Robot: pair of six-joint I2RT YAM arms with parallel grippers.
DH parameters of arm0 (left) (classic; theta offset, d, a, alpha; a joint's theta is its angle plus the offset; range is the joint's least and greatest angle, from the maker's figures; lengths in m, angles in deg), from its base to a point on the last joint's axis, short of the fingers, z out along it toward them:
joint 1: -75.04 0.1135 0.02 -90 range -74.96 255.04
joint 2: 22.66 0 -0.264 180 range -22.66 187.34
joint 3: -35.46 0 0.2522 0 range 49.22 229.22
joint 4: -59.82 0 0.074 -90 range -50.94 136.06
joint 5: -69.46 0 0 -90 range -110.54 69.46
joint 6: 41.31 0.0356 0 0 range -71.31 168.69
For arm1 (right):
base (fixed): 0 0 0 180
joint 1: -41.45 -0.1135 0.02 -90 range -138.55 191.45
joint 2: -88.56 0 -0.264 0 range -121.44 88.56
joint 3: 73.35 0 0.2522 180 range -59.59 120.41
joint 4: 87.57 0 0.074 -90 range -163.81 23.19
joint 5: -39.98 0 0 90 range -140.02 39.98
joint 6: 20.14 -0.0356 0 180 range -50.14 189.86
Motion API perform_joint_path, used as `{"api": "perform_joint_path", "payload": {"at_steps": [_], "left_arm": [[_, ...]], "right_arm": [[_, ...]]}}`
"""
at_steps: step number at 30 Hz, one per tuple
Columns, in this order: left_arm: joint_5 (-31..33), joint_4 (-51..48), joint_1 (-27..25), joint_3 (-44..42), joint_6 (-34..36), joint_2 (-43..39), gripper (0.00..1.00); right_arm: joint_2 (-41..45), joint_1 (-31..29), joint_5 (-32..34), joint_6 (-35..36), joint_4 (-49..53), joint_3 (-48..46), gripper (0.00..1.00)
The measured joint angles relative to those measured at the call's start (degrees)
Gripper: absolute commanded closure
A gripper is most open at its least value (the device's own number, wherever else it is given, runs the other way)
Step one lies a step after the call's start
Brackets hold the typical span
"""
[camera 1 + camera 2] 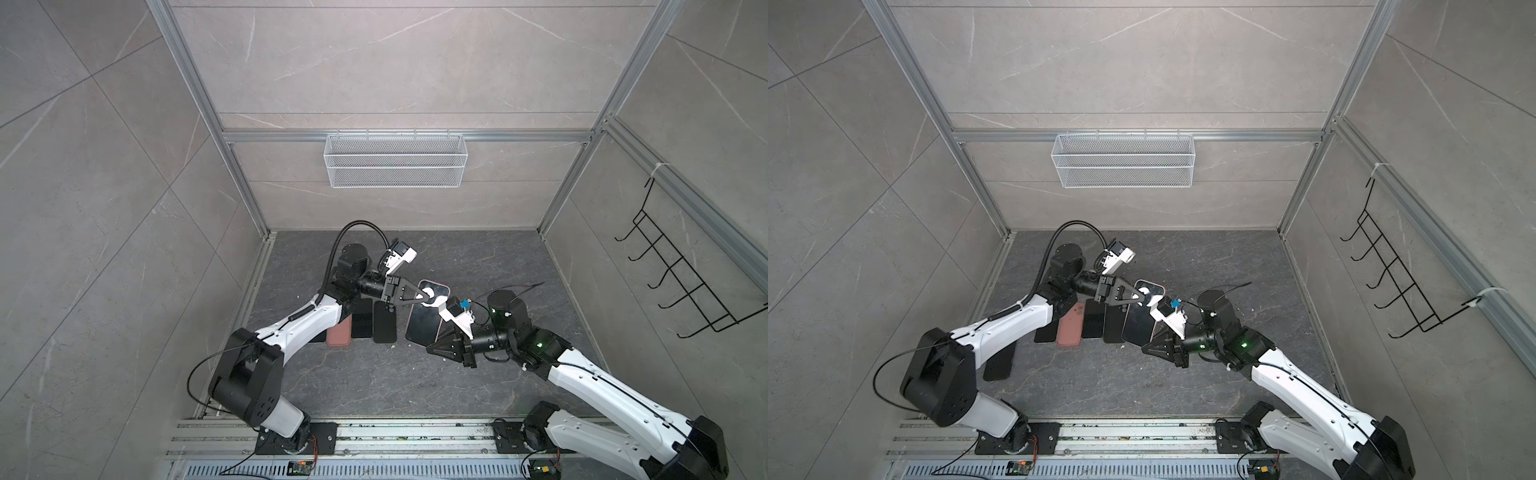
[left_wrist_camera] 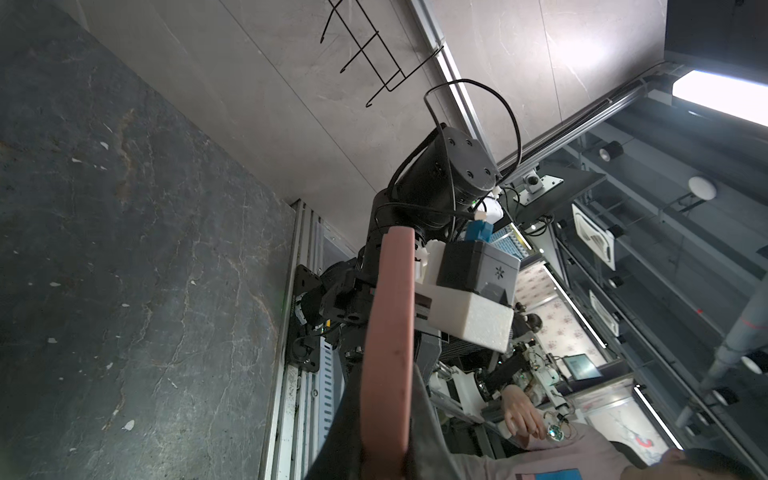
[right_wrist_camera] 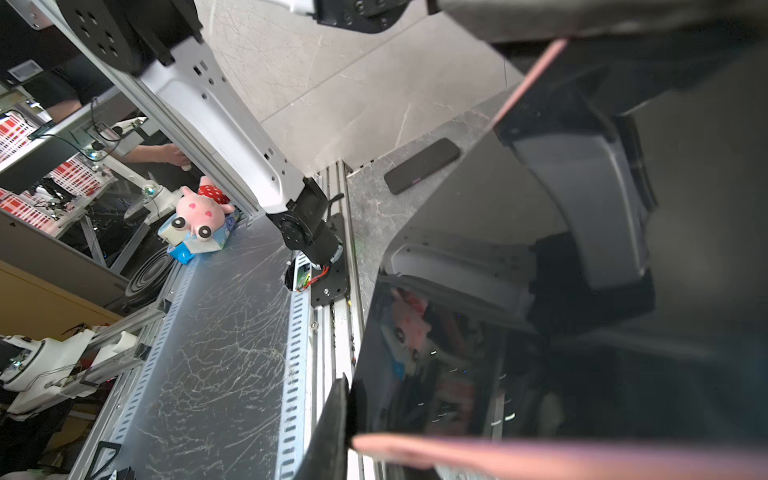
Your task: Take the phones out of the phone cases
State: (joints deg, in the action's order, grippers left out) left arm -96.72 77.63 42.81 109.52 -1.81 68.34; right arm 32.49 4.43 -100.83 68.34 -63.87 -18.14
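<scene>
Hanging clear of the dark stone table (image 1: 374, 382) at mid-scene, the phone (image 1: 423, 323) sits in its pink phone case (image 2: 388, 353). Its screen faces up at a tilt, and the pink rim shows around the dark glass in both top views. The left gripper (image 1: 425, 298) pinches the far end. In the left wrist view the case's pink edge runs straight between the two fingers (image 2: 338, 440), which are drawn tight onto it. The right gripper (image 1: 430, 348) meets the near end of the phone from the right. Its fingers look narrow, and in the right wrist view one dark finger (image 3: 332, 428) lies against the edge of the glass beside the pink rim. Whether they actually clamp the phone I cannot tell.

On the table just left of the held phone lies a row of flat handsets. Several dark phones (image 1: 1093, 322) lie side by side, with a pink-backed one (image 1: 1069, 328) among them, back up. Another dark phone (image 1: 998, 361) lies apart from the row, partly under the left arm.

A white mesh basket (image 1: 395, 160) hangs on the rail of the rear wall, well apart from both grippers, and the wall shows through its wire. A black wire hook rack (image 1: 685, 274) hangs on the right wall.
</scene>
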Motion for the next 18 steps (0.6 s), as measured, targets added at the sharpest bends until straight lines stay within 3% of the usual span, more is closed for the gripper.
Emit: {"api": "perform_joint_path", "payload": {"at_steps": [6, 10, 18], "left_arm": [[1.31, 12.87, -2.12, 1.01, -11.96, 6.6, 1.0], [8.15, 14.99, -4.5, 1.53, -23.02, 9.4, 1.0], [17.22, 15.02, -5.77, -1.33, -27.12, 7.32, 1.0]], "right_arm": [[-0.5, 0.35, 1.07, 0.63, -2.25, -1.33, 1.0], [-1.16, -0.26, 3.74, 3.91, -10.03, -3.91, 1.0], [3.43, -0.46, 9.81, 1.84, -23.12, -12.59, 1.0]]}}
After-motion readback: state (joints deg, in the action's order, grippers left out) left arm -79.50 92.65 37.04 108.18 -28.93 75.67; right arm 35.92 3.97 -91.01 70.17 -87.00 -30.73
